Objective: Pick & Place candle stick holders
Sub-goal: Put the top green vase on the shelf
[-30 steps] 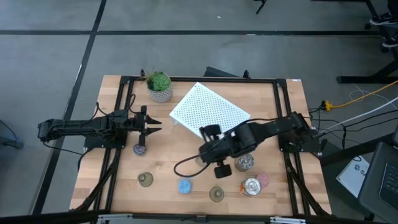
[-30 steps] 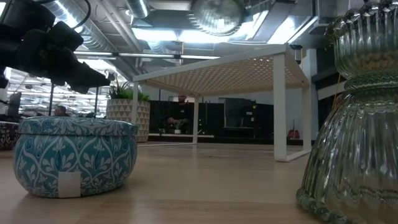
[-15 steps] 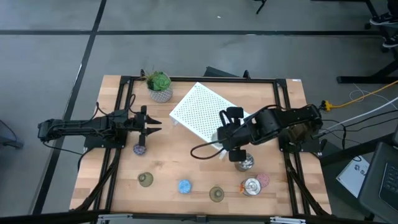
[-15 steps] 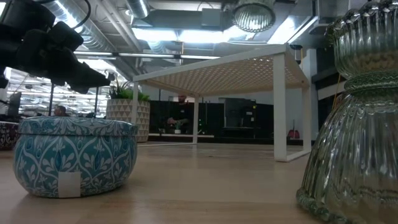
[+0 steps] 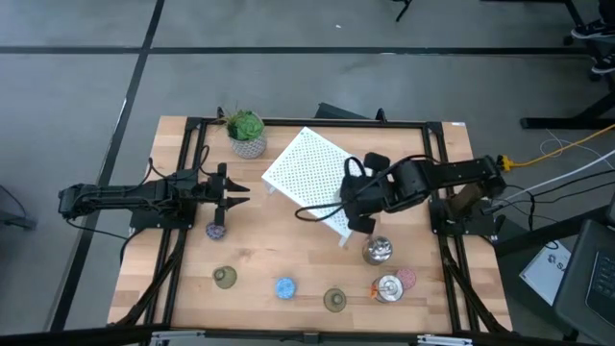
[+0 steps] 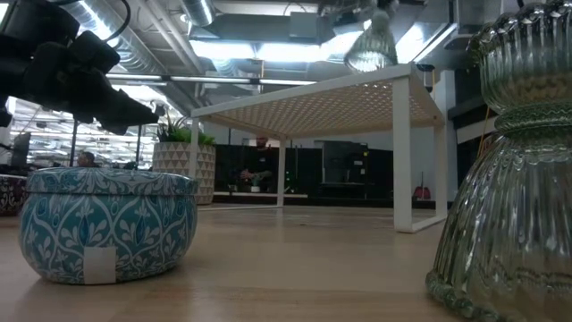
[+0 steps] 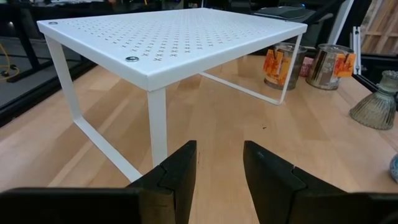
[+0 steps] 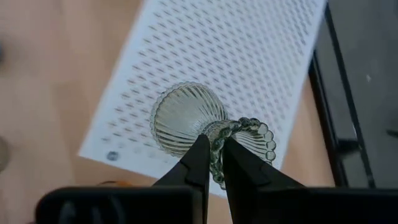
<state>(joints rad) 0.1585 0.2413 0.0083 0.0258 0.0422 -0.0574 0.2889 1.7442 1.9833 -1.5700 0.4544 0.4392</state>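
**A:** What is your right gripper (image 8: 214,163) carrying?

**B:** You have it pinched on the beaded rim of a ribbed, bell-shaped green glass holder (image 8: 186,118), held in the air above the white perforated stand (image 5: 312,173), over its near corner. In the low view it hangs above the stand's top.

**A:** And your left gripper (image 5: 237,191)?

**B:** It waits at the table's left side, fingers (image 7: 177,171) spread a little with nothing between them, a purple holder (image 5: 216,231) just beside it.

**A:** What else do you see on the wooden table (image 5: 288,255)?

**B:** Two more ribbed green holders (image 5: 225,278), a blue patterned round one (image 5: 284,286), two shiny silver tins (image 5: 377,252) and a pink one (image 5: 406,278) near the front. A leafy plant (image 5: 246,126) sits in a white latticed pot at the back.
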